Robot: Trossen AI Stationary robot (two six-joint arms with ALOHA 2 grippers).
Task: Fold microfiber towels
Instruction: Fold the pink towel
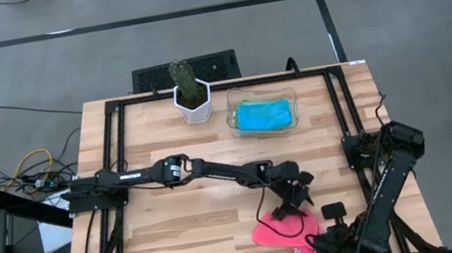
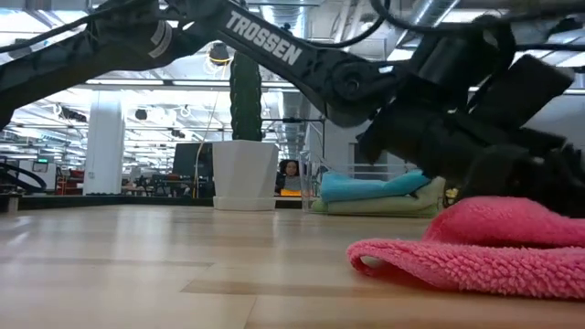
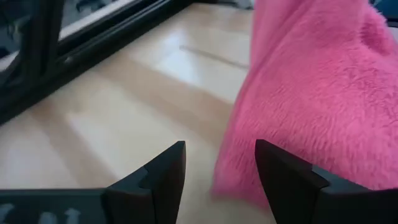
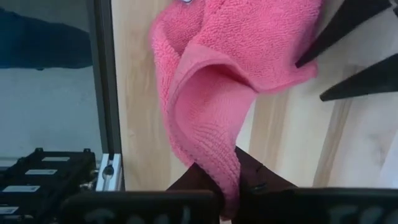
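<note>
The pink towel lies rumpled near the bench's front edge, one flap doubled over. The blue towel sits in the tray. The left end effector, arm stretched across, hovers open at the pink towel's edge. The right end effector pinches its corner.

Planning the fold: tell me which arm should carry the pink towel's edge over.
Right. Its pincer is shut on the pink towel's edge, lifting it. The left pincer is open beside the towel, gripping nothing.
</note>
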